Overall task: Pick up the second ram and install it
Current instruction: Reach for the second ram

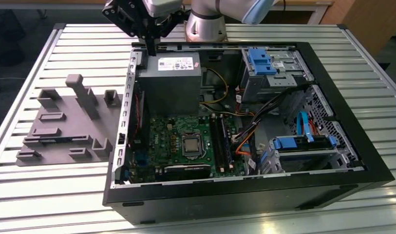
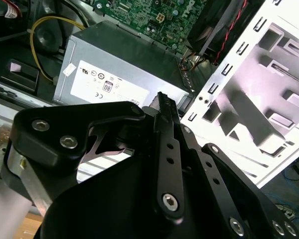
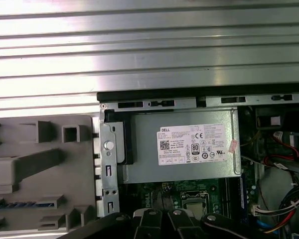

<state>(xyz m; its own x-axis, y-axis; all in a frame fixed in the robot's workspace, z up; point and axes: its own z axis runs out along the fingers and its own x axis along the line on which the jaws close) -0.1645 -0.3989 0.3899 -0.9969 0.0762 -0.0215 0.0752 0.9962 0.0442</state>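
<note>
Tool point(image 1: 150, 50) points down beside the power supply point(image 1: 170, 85).

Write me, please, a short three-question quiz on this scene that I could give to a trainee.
1. True or false: the second ram lies in the grey fixture.
2. The end effector is nearest to: A) the power supply; B) the blue drive clips; C) the processor socket.
3. In the exterior view, on which side of the computer case does the fixture stand?
Key: 1 true; 2 A; 3 the exterior view's left.
</note>
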